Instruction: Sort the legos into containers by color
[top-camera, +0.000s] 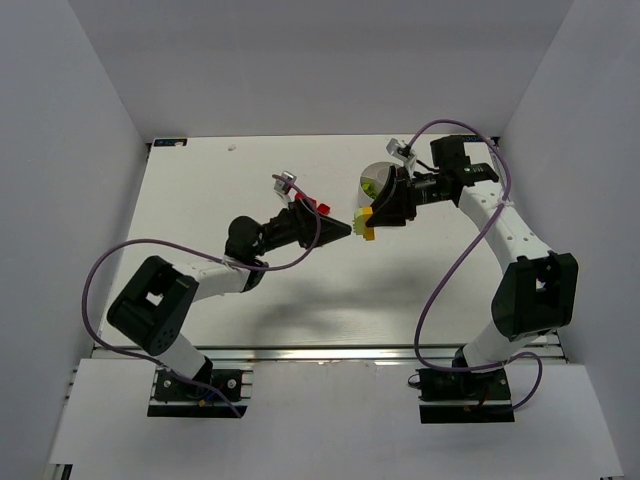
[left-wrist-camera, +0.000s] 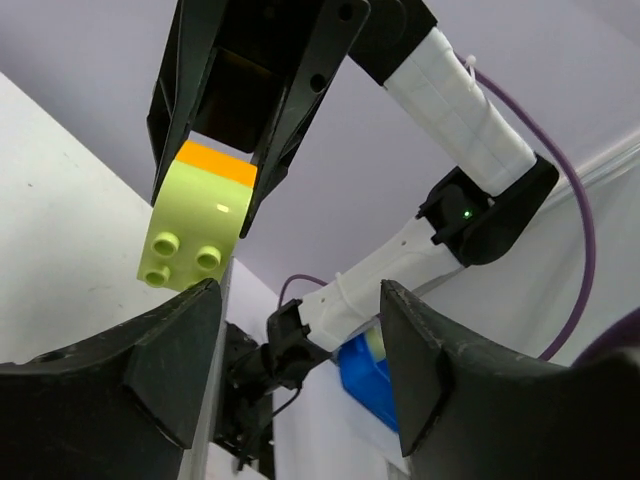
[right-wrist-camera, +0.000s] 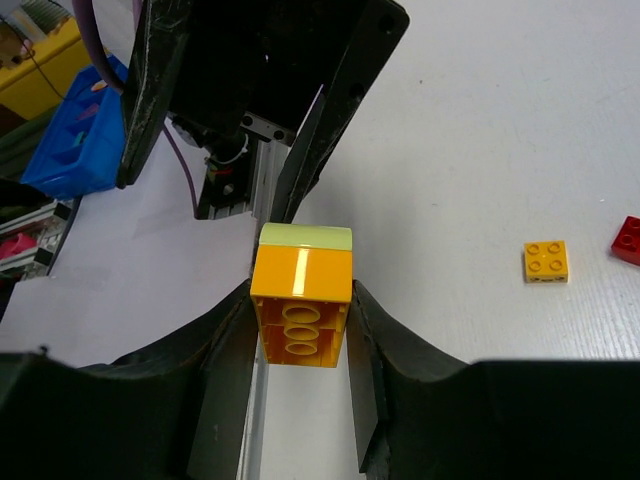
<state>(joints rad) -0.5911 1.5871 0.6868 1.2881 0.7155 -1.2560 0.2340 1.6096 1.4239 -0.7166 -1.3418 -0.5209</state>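
Observation:
My right gripper (right-wrist-camera: 300, 300) is shut on an orange lego (right-wrist-camera: 300, 300) that has a yellow-green lego (right-wrist-camera: 305, 238) stuck to its far end. It holds the pair in the air above the table. From the left wrist the same pair shows as a yellow-green brick (left-wrist-camera: 195, 230) with studs and an orange layer (left-wrist-camera: 215, 165) behind it. My left gripper (left-wrist-camera: 300, 370) stands open just short of the yellow-green end, with nothing between its fingers. From above, the two grippers meet tip to tip, left (top-camera: 350, 228) and right (top-camera: 372, 222). The round white dish (top-camera: 370, 172) lies behind the right gripper, half hidden.
A small orange lego (right-wrist-camera: 547, 261) and a red lego (right-wrist-camera: 628, 240) lie loose on the white table. A red lego (top-camera: 322, 205) sits beside the left wrist. White walls close in the table on three sides.

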